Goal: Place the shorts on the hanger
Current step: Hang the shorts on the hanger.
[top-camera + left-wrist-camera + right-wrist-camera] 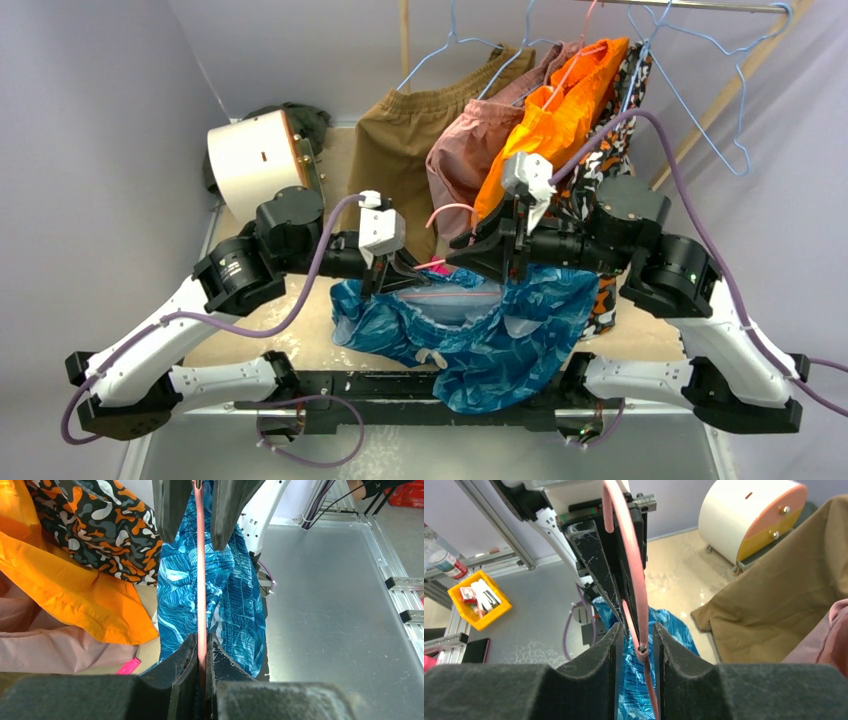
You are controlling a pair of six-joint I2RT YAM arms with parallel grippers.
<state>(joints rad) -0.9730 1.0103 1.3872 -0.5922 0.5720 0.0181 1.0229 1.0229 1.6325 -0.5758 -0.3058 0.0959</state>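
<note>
Left gripper (201,652) is clamping the hanger (201,580), its wire running straight toward the right gripper (639,637), which is straddling the neck slightly open, not gripping, shorts (500,345) draping beneath.

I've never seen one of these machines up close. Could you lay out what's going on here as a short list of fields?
Left gripper: pinched shut on the pink hanger
Right gripper: jaws a little apart, with the hanger wire running between them
Blue shorts: bunched up, hanging below the hanger wire
Behind: brown garment, pink garment and orange garment hang from a rail
Back left: white drum
</note>
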